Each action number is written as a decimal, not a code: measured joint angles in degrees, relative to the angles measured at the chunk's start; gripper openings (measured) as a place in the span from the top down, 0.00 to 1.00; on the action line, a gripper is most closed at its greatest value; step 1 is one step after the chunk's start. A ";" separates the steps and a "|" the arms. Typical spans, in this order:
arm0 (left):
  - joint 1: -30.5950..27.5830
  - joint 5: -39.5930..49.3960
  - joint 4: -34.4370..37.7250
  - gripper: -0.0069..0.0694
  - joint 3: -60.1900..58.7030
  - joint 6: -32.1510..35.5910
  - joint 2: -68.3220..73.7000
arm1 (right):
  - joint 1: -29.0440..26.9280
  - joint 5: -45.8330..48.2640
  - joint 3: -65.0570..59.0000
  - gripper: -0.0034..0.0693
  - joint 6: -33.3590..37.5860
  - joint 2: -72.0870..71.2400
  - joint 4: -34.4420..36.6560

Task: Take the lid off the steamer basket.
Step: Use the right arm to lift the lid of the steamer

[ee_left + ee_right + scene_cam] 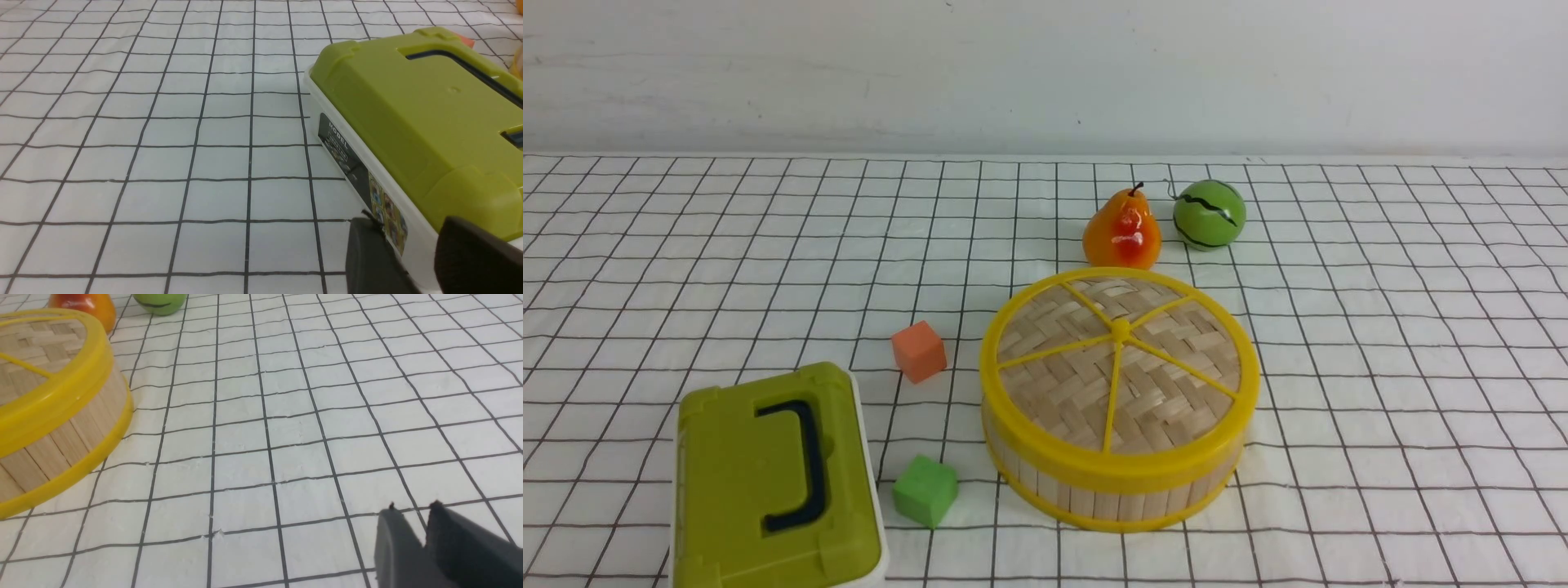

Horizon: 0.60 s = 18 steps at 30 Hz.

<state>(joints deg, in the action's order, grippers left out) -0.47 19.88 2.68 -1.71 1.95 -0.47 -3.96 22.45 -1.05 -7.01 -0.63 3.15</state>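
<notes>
1. Fingers of the left gripper (398, 249) are spread, with a gap between them; fingers of the right gripper (412, 535) are a little bit apart, holding nothing.
2. The round lid (1054, 392) sits flat on top of the steamer basket (1123, 505), near the middle of the table (1380, 367).
3. An orange pear (1111, 233) is just behind the basket, with a green ball (1209, 224) beside it.
4. To the left are an orange block (919, 353) and a green block (925, 492).
5. Farther left is a green box (743, 482) with a dark handle (814, 465).
</notes>
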 joint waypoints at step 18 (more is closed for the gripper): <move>0.00 0.00 0.00 0.60 0.00 0.00 0.00 | 0.00 -0.79 -0.48 0.77 -15.72 0.00 29.09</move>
<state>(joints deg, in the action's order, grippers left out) -0.47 19.88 2.68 -1.71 1.95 -0.47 -3.96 21.66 -1.53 -22.73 -0.63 32.24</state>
